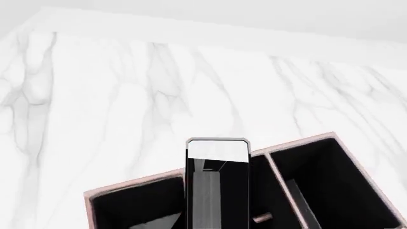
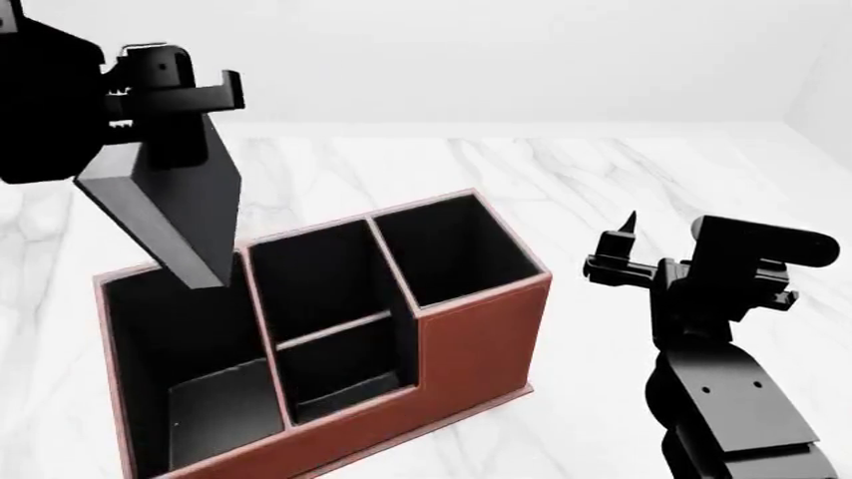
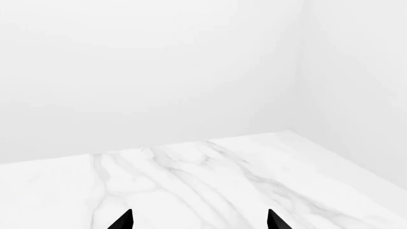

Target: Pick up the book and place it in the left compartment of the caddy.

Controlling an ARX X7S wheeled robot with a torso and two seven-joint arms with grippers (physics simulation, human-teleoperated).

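My left gripper (image 2: 167,120) is shut on the dark-grey book (image 2: 174,205) and holds it tilted, its lower corner hanging just above the left compartment (image 2: 187,344) of the reddish-brown caddy (image 2: 453,339). In the left wrist view the book (image 1: 216,186) stands on end over the caddy's black cells (image 1: 137,207); the jaws themselves are hidden there. My right gripper (image 2: 661,239) is open and empty, apart from the caddy on its left; its two fingertips (image 3: 124,220) show in the right wrist view over bare marble.
The caddy stands on a white marble table (image 2: 600,180) with a white wall behind. Two small middle cells (image 2: 333,329) and a square end cell (image 2: 453,249) lie right of the long slot. The table edge (image 1: 190,38) shows in the left wrist view.
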